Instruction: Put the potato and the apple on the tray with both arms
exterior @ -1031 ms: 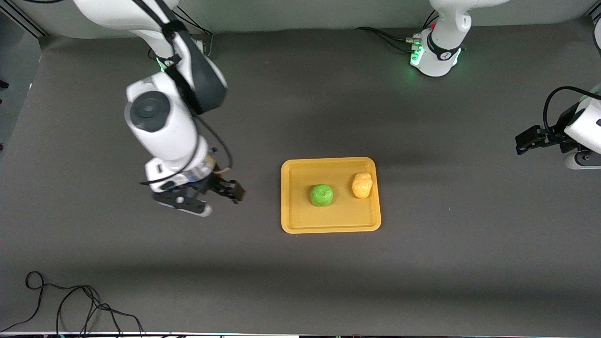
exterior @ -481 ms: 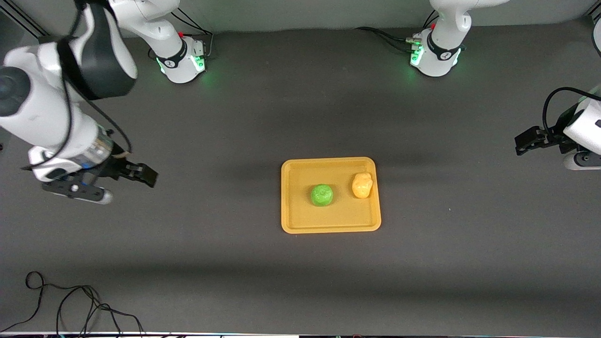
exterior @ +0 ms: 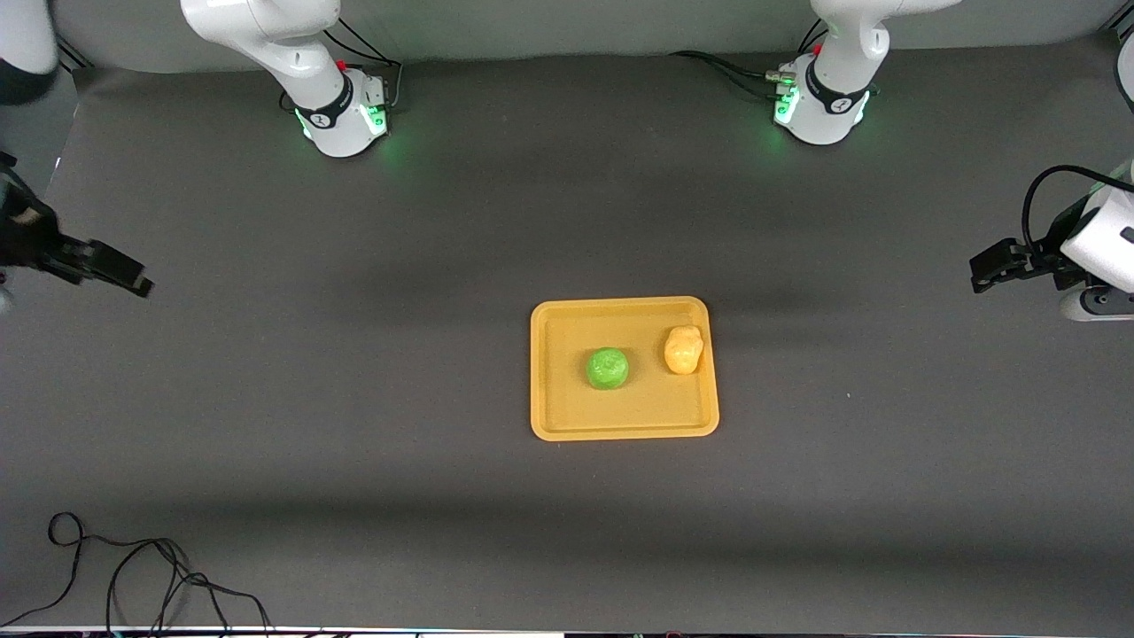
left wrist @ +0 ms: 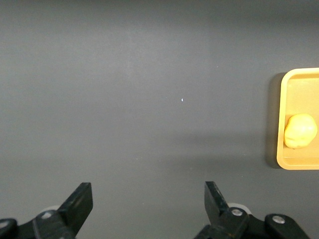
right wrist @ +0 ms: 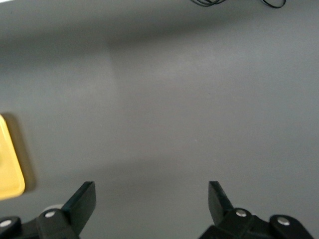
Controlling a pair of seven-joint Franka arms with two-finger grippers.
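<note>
Pulling way out to its end of the table, the right gripper [exterior: 106,273] had swung off the tray [exterior: 554,416], fingers spread and empty. Left gripper [exterior: 997,266] waited, open too. Apple [exterior: 607,369] and potato [exterior: 683,349] both sat on the tray, so basically done.

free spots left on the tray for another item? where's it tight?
On the flat orange-yellow plastic tray, the strip along the rim nearest the front camera is bare, and so is the part toward the right arm's end, beside the round green apple. It is tight where the lumpy yellow-orange potato sits close to the rim at the left arm's end.
</note>
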